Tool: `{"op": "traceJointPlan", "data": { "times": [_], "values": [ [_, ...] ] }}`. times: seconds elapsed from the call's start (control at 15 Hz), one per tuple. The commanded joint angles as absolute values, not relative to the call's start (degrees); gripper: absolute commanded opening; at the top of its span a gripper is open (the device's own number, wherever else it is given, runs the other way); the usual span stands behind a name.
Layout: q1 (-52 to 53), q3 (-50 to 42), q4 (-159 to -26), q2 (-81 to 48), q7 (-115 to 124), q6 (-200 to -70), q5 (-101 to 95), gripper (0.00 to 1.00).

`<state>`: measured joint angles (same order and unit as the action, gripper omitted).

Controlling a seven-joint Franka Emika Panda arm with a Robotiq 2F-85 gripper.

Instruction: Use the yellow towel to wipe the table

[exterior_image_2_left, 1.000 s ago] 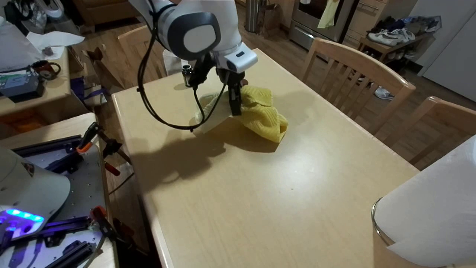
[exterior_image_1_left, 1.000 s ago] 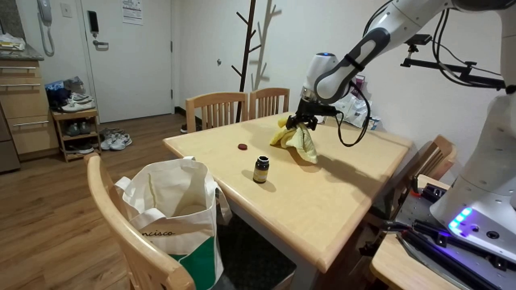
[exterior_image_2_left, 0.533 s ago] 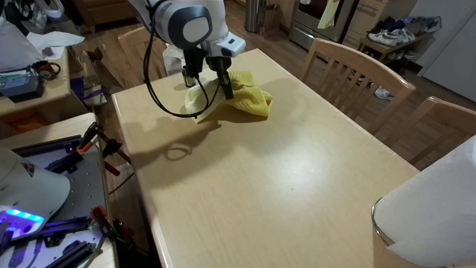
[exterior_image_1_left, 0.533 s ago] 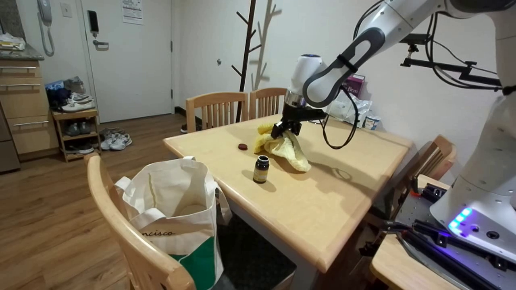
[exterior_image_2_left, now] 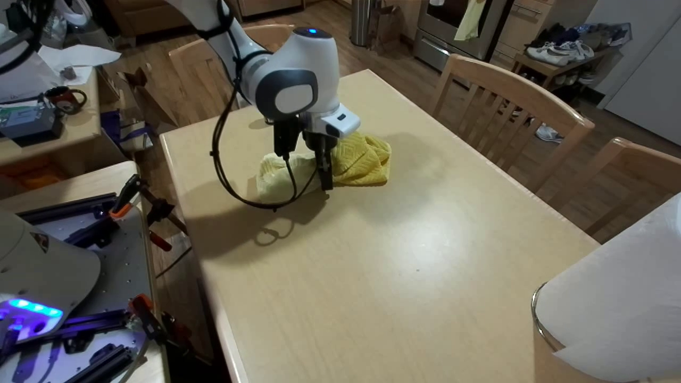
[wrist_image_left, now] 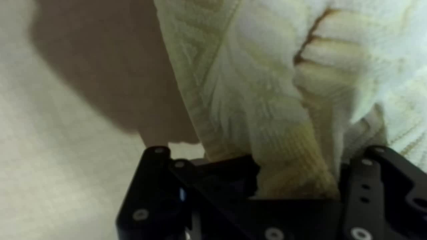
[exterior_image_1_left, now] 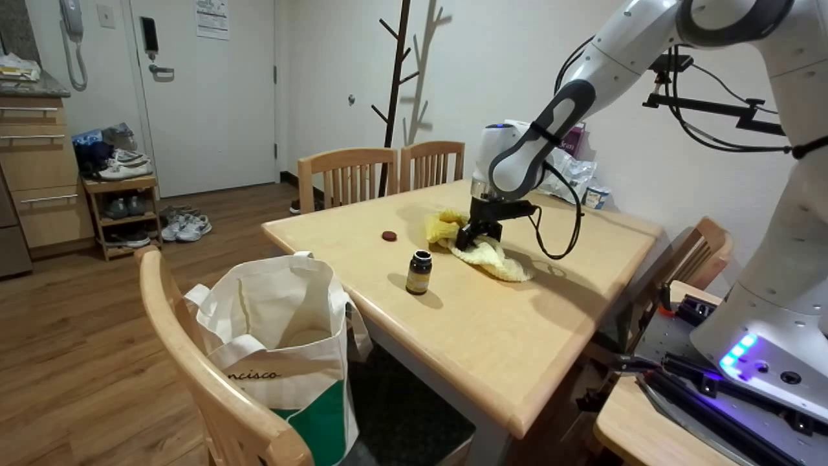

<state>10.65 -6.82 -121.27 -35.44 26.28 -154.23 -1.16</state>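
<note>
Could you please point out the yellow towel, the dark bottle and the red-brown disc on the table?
Yellow towel point(exterior_image_2_left: 363, 160): in an exterior view, on its bright yellow folded part.
Dark bottle point(exterior_image_1_left: 419, 275): in an exterior view, on the middle of its body.
Red-brown disc point(exterior_image_1_left: 389, 235): in an exterior view, near its centre.

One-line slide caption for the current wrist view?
Black jointed fingers clasp a creased, pale-yellow cloth towel over a light wooden table.

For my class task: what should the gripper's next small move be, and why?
Probably slide the yellow towel along the table, away from the dark bottle: the towel rests on the table, its folds seem pinched in the gripper, and the bottle stands upright nearby.
</note>
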Motion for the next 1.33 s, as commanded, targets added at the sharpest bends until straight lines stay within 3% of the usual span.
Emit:
{"op": "traceJointPlan", "data": {
  "times": [0.0, 0.4, 1.07, 1.27],
  "values": [
    [7.33, -7.56, -124.39, -37.53, 27.52, -155.4, 4.02, 0.01],
    [3.32, -11.46, -132.0, -35.31, 29.21, -159.43, 10.34, 0.01],
    [4.4, -27.99, -140.6, -37.12, 37.46, -166.3, 7.63, 0.01],
    [3.79, -29.05, -140.22, -35.2, 37.79, -163.03, 9.05, 0.01]
  ]
}}
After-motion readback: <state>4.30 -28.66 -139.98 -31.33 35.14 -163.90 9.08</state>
